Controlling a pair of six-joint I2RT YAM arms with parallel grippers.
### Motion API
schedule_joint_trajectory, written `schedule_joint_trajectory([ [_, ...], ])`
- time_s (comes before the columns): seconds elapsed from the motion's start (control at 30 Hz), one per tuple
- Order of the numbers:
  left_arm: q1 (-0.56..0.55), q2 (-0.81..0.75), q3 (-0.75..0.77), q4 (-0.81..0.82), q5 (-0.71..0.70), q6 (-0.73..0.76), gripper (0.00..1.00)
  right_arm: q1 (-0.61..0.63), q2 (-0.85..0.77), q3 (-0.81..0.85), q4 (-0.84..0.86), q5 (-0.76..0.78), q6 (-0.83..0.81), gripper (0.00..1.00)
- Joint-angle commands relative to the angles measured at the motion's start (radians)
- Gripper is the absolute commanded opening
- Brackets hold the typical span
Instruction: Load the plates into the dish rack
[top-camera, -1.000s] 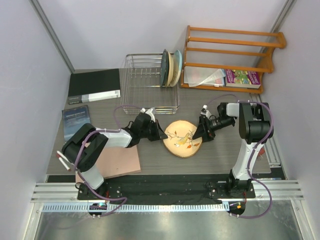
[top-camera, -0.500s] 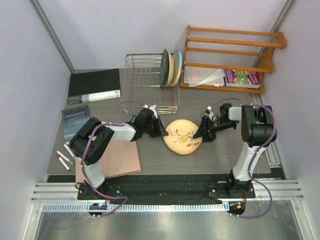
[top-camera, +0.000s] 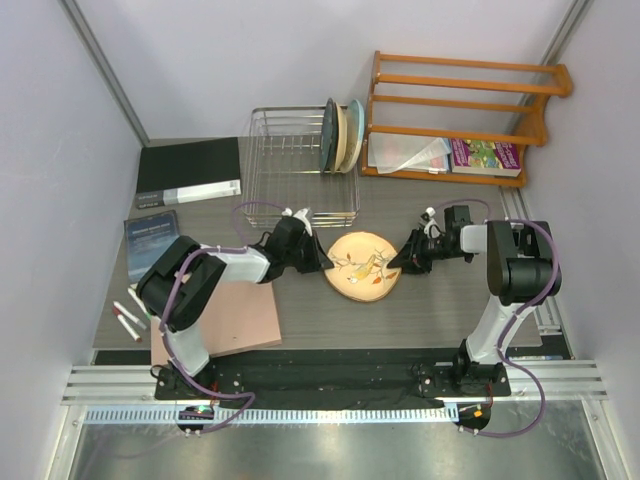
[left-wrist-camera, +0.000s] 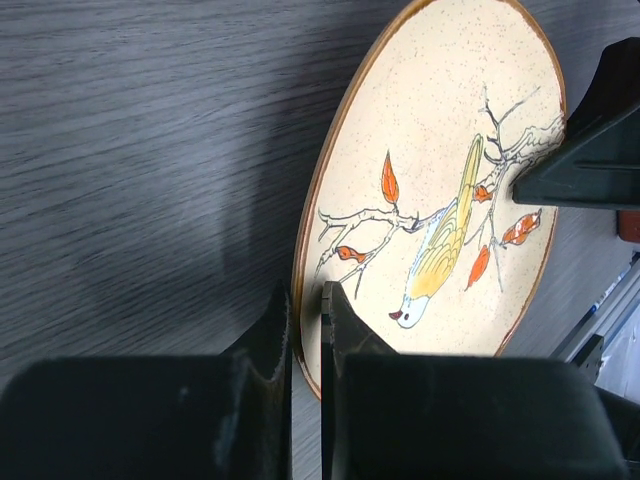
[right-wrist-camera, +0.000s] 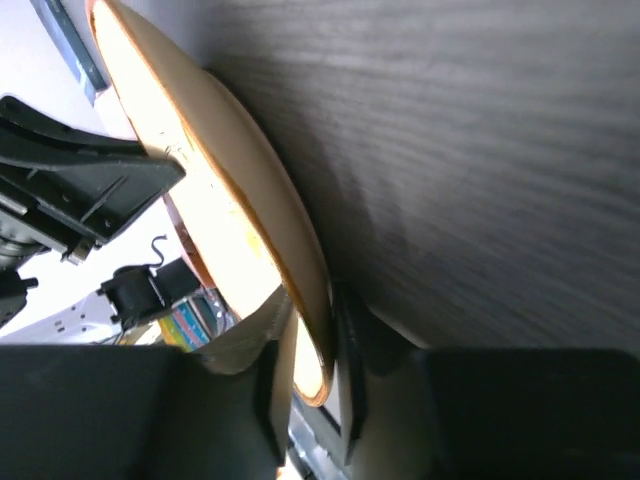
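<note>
The yellow-orange plate with the bird (top-camera: 362, 265) is between both grippers over the table in front of the dish rack (top-camera: 290, 165). My left gripper (top-camera: 318, 262) is shut on its left rim, with one jaw on each face of the rim in the left wrist view (left-wrist-camera: 308, 320). My right gripper (top-camera: 400, 262) is closing on its right rim (right-wrist-camera: 312, 350). The plate (left-wrist-camera: 440, 200) is tilted, its bird side facing the left wrist camera. Three other plates (top-camera: 340, 135) stand upright at the right end of the chrome wire rack.
An orange wooden shelf (top-camera: 460, 90) with books (top-camera: 485, 157) stands at the back right, next to the rack. A black binder (top-camera: 188, 170) and a dark book (top-camera: 152, 235) lie at the left. A pink-brown board (top-camera: 235, 320) and markers (top-camera: 128, 315) lie front left.
The bird plate has moved a little toward the back, nearer the rack. The right arm has moved a little and its gripper is closing; the left grip holds.
</note>
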Motion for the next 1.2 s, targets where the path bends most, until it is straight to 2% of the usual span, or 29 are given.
schedule_joint_trajectory([
  [0.0, -0.103, 0.008, -0.023, 0.02, 0.136, 0.056, 0.0, 0.054, -0.014, -0.005, 0.195, -0.038, 0.069, 0.23],
  [0.1, -0.109, -0.003, -0.025, 0.014, 0.139, 0.065, 0.0, 0.053, -0.026, 0.002, 0.148, -0.038, 0.024, 0.08],
  [0.17, -0.108, -0.035, -0.022, -0.043, 0.116, 0.094, 0.21, 0.05, -0.051, 0.014, 0.091, -0.048, 0.0, 0.02],
  [0.23, -0.106, -0.095, -0.014, -0.109, 0.101, 0.135, 0.46, 0.045, -0.087, 0.044, 0.001, -0.064, -0.089, 0.01],
  [0.27, -0.098, -0.122, -0.009, -0.144, 0.101, 0.181, 0.52, 0.043, -0.101, 0.082, -0.117, -0.071, -0.14, 0.01],
  [0.3, -0.091, -0.148, -0.002, -0.251, 0.099, 0.21, 0.55, 0.04, -0.115, 0.105, -0.188, -0.077, -0.249, 0.01],
  [0.33, -0.082, -0.178, 0.015, -0.305, 0.101, 0.238, 0.59, 0.04, -0.136, 0.134, -0.351, -0.078, -0.329, 0.01],
  [0.4, -0.036, -0.289, 0.023, -0.438, 0.119, 0.333, 0.6, 0.04, -0.146, 0.24, -0.525, -0.078, -0.468, 0.01],
  [0.43, -0.016, -0.338, 0.017, -0.468, 0.119, 0.358, 0.61, 0.04, -0.141, 0.277, -0.695, -0.074, -0.613, 0.01],
  [0.5, 0.049, -0.481, 0.006, -0.49, 0.134, 0.422, 0.62, 0.042, -0.138, 0.381, -0.837, -0.052, -0.728, 0.02],
  [0.53, 0.069, -0.523, 0.008, -0.509, 0.136, 0.45, 0.62, 0.042, -0.137, 0.413, -0.968, -0.045, -0.828, 0.01],
  [0.63, 0.119, -0.647, 0.049, -0.534, 0.086, 0.539, 0.63, 0.05, -0.143, 0.56, -1.168, -0.019, -0.947, 0.02],
  [0.67, 0.136, -0.672, 0.087, -0.533, 0.046, 0.554, 0.63, 0.066, -0.141, 0.655, -1.208, -0.012, -0.992, 0.02],
  [0.73, 0.153, -0.705, 0.112, -0.513, -0.094, 0.589, 0.65, 0.088, -0.135, 0.775, -1.271, -0.005, -0.988, 0.01],
  [0.8, 0.199, -0.713, 0.124, -0.474, -0.233, 0.603, 0.66, 0.134, -0.115, 0.986, -1.262, 0.02, -0.897, 0.01],
  [0.83, 0.245, -0.71, 0.118, -0.441, -0.288, 0.617, 0.66, 0.152, -0.094, 1.157, -1.243, 0.031, -0.863, 0.01],
  [0.9, 0.294, -0.707, 0.109, -0.421, -0.344, 0.622, 0.64, 0.221, -0.013, 1.333, -1.201, 0.075, -0.711, 0.02],
  [0.93, 0.332, -0.706, 0.106, -0.413, -0.344, 0.628, 0.64, 0.246, 0.017, 1.481, -1.131, 0.096, -0.653, 0.01],
  [0.97, 0.345, -0.701, 0.107, -0.421, -0.344, 0.634, 0.64, 0.279, 0.041, 1.542, -1.083, 0.116, -0.504, 0.01],
  [1.03, 0.372, -0.702, 0.115, -0.428, -0.344, 0.646, 0.64, 0.313, 0.109, 1.655, -0.924, 0.208, -0.362, 0.01],
  [1.1, 0.383, -0.707, 0.112, -0.431, -0.344, 0.639, 0.64, 0.374, 0.15, 1.693, -0.824, 0.299, -0.256, 0.01],
  [1.17, 0.396, -0.73, 0.1, -0.43, -0.338, 0.625, 0.64, 0.43, 0.173, 1.751, -0.729, 0.49, -0.241, 0.01],
])
